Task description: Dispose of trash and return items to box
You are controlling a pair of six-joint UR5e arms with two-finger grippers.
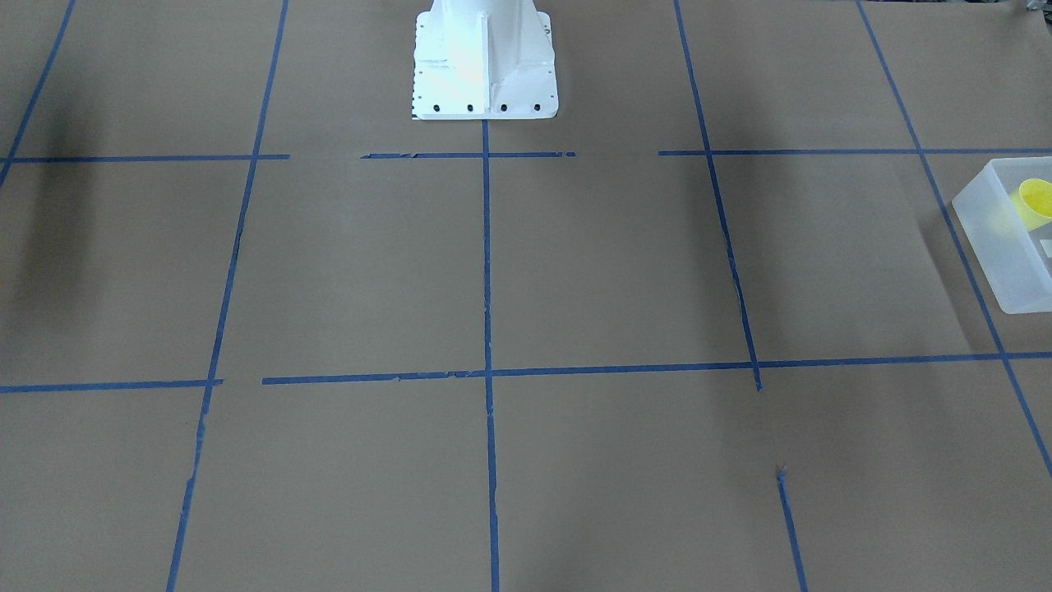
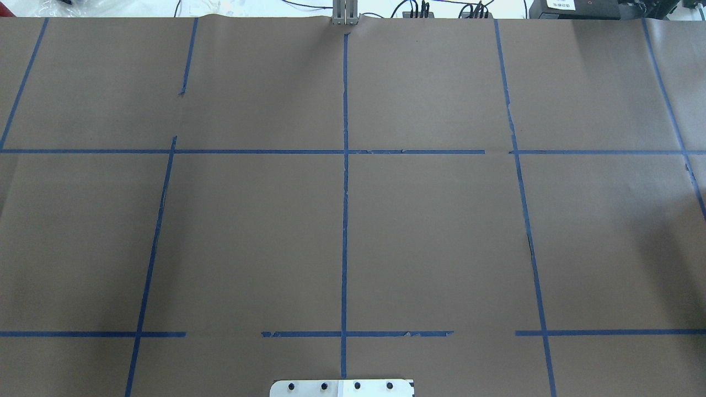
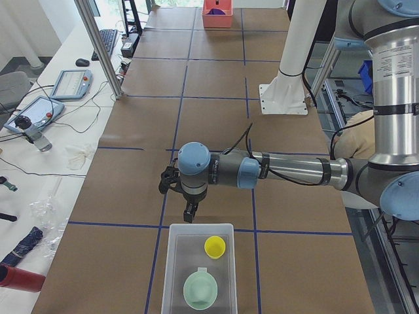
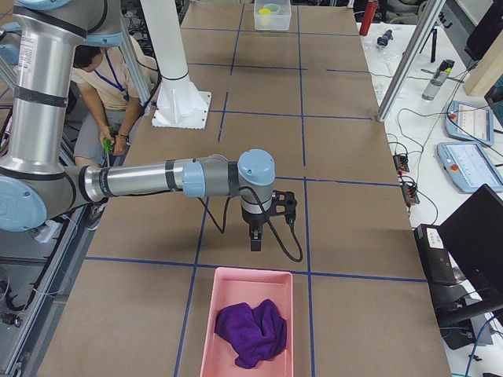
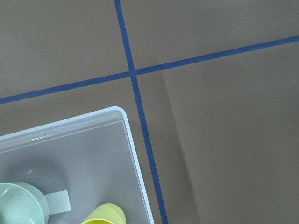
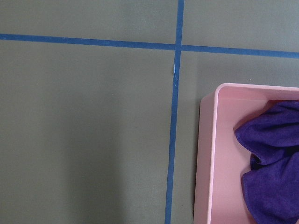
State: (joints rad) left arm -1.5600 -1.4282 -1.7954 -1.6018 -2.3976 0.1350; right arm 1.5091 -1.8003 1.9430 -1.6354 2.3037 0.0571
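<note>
The frosted white box (image 3: 171,261) stands at the table's left end, also in the front view (image 1: 998,255) and the left wrist view (image 5: 134,154). A yellow cup (image 3: 215,246) lies inside it (image 1: 1037,200) (image 5: 105,215), beside a pale green cup (image 3: 200,290) (image 5: 21,205) and a white label (image 5: 58,202). My left gripper (image 3: 190,212) hangs high above the table next to the box's near rim. My right gripper (image 4: 255,239) hangs by the pink tray. Both show only in the side views, so I cannot tell whether either is open or shut.
A pink tray (image 4: 206,330) with a purple cloth (image 4: 251,330) stands at the table's right end, also in the right wrist view (image 6: 205,154). The white robot base (image 1: 485,62) stands mid-table. Brown paper with blue tape lines covers the table.
</note>
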